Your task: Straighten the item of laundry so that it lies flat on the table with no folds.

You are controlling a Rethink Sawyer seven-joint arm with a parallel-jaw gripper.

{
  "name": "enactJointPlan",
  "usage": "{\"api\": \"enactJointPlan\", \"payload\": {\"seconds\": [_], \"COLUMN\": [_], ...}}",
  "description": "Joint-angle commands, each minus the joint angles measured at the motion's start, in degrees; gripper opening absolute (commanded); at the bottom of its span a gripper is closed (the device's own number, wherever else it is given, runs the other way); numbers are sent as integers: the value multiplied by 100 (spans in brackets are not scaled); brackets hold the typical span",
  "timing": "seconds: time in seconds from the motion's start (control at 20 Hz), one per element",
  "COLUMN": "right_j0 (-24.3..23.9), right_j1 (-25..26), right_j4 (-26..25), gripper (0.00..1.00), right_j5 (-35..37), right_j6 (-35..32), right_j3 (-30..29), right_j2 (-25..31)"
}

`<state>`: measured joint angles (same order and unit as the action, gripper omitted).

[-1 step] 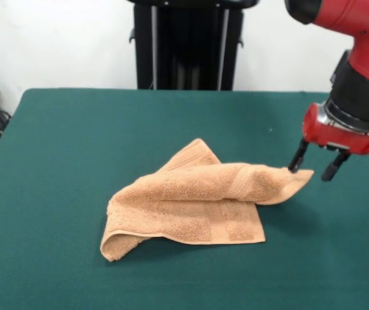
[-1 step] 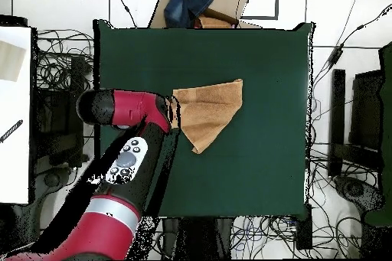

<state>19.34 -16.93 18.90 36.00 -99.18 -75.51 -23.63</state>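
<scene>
The towel (image 1: pixel 190 206) is far from flat. It lies a little right of the middle of the green bench (image 1: pixel 74 142), folded over itself: a lower layer rests on the felt with its hemmed edge and woven band facing the camera, and an upper layer is draped across it, running out to a pointed corner on the right. Another corner pokes up behind the fold, and the near left end curls under into a small loop. From overhead the cloth reads as a rough triangle rather than a rectangle (a fair sign that about half of it is doubled over). So, as I judge it, the work is in its early part: no side of the towel is fully spread, and the top layer has yet to be drawn off the bottom one and the curled end smoothed out.

The gripper (image 1: pixel 315 165) hangs at the towel's right-hand tip. Its jaws stand apart, one finger (image 1: pixel 296 160) down at the very tip of the cloth and seemingly touching it, the other finger (image 1: pixel 333 166) out beyond the corner over bare felt. Nothing is pinched between them; the corner sits loose in the gap, and nothing is lifted.
</scene>
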Motion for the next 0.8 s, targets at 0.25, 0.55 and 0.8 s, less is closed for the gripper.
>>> {"api": "enactJointPlan", "payload": {"seconds": [0.25, 0.55, 0.8], "right_j0": [-199, -71, 42], "right_j1": [191, 270, 292], "right_j4": [137, 125, 56], "gripper": [100, 100, 100], "right_j5": [-381, -152, -154], "right_j6": [-1168, -1385, -1434], "right_j3": [-167, -113, -96], "right_j2": [692, 446, 296]}}
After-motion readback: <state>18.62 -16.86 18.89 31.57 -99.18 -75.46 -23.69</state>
